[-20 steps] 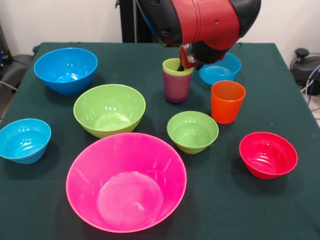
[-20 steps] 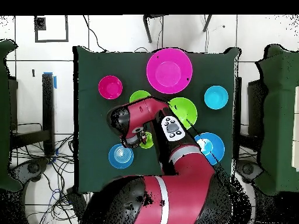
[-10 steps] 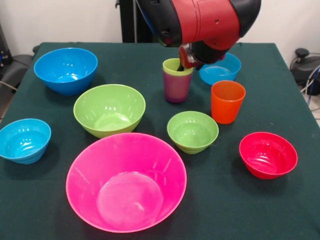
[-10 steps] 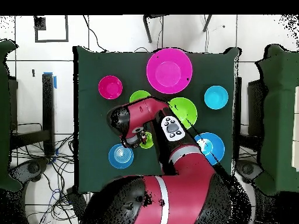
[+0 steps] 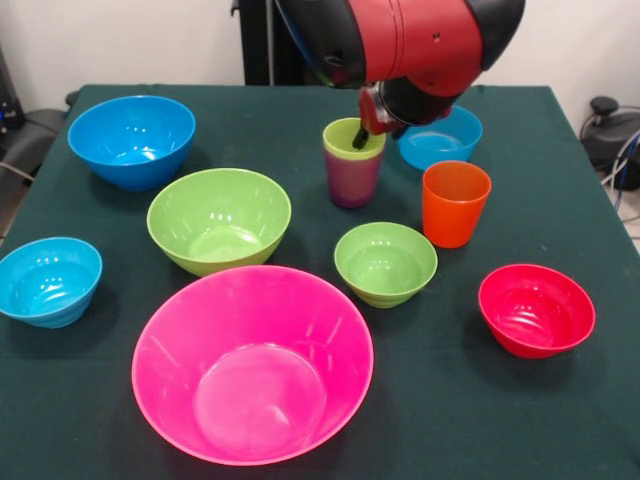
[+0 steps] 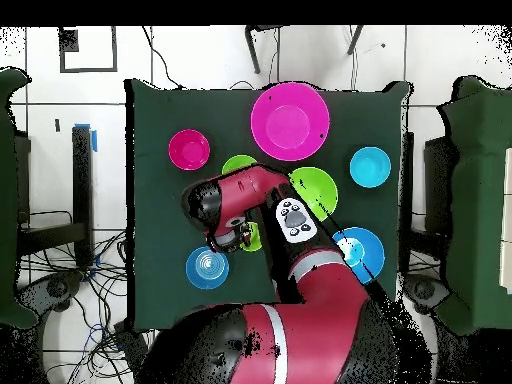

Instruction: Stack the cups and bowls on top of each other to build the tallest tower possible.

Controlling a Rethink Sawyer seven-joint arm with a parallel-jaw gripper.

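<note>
Lime green cup (image 5: 353, 138): nested in the translucent purple cup (image 5: 352, 177), only its rim and upper wall showing above the purple rim; the pair stands upright on the dark green table (image 5: 560, 220) and serves as the landmark below.
Gripper (image 5: 364, 130): comes down from the red and black arm (image 5: 405, 45) to the far right rim of the lime green cup, a dark tip reaching into the cup's mouth; I cannot tell whether the jaws are apart or together, or whether they pinch the rim.
Orange cup (image 5: 455, 203): upright, near the nested cups, to their right and a little nearer the camera, not touching them.
Small light-blue bowl (image 5: 443, 137): just right of the nested cups and slightly behind, partly hidden by the arm.
Small green bowl (image 5: 385, 262): in front of the nested cups, slightly right, apart from them.
Large green bowl (image 5: 219, 219): front left of the nested cups, apart.
Large blue bowl (image 5: 132, 139): well to the left of the nested cups, at about the same depth.
Second small light-blue bowl (image 5: 48, 280): far to the front left of the nested cups, by the table's left edge.
Small red bowl (image 5: 536, 309): well to the front right of the nested cups, beyond the orange cup.
Huge pink bowl (image 5: 253, 362): well in front of the nested cups, nearest the camera, empty; no bowl sits inside another.
Overhead view: the arm covers the nested cups; a sliver of lime green shows beside the gripper.
</note>
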